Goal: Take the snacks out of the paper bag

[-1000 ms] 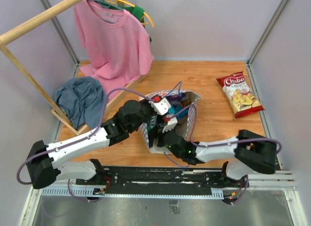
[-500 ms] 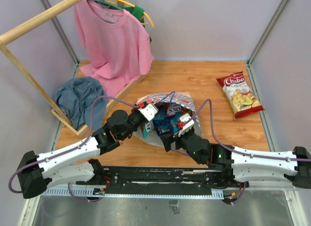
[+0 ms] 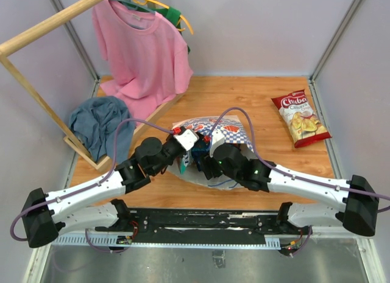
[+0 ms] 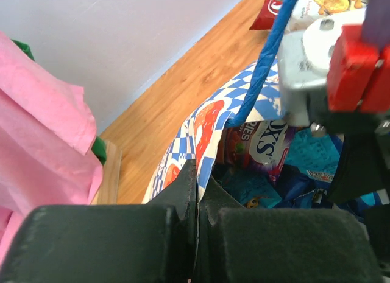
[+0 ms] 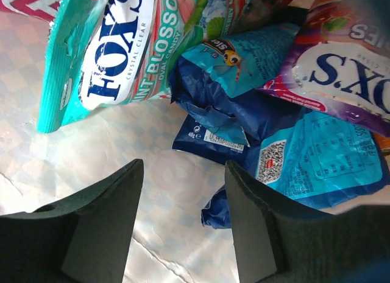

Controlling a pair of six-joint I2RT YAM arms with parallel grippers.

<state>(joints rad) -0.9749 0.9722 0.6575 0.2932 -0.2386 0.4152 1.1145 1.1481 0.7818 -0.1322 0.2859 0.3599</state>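
The paper bag (image 3: pixel 226 128) lies tipped on the wooden floor, mouth toward the arms. My left gripper (image 3: pixel 184 150) is shut on its checkered rim (image 4: pixel 206 128), holding the mouth up. My right gripper (image 5: pixel 183 173) is inside the bag, open, with only the white bag wall (image 5: pixel 91 155) between its fingers. Just ahead of it lie snacks: a teal FOX'S packet (image 5: pixel 116 45), a dark blue packet (image 5: pixel 213 122), a light blue packet (image 5: pixel 311 155) and a purple FOX'S packet (image 5: pixel 341 70). A crumpled blue corner touches the right finger (image 5: pixel 250 222). A red-white Chiba bag (image 3: pixel 300 117) lies outside, far right.
A pink T-shirt (image 3: pixel 143 52) hangs from a wooden rack (image 3: pixel 36 39) at the back left, with a blue-grey cloth (image 3: pixel 100 122) draped on its base. Grey walls and metal posts close in both sides. The blue cord handle (image 4: pixel 268 58) crosses in front of the left wrist camera.
The bag has gone from upright to tipped over and flatter. My right gripper pushed deeper into its mouth and its jaws narrowed. The left gripper kept its hold on the rim.
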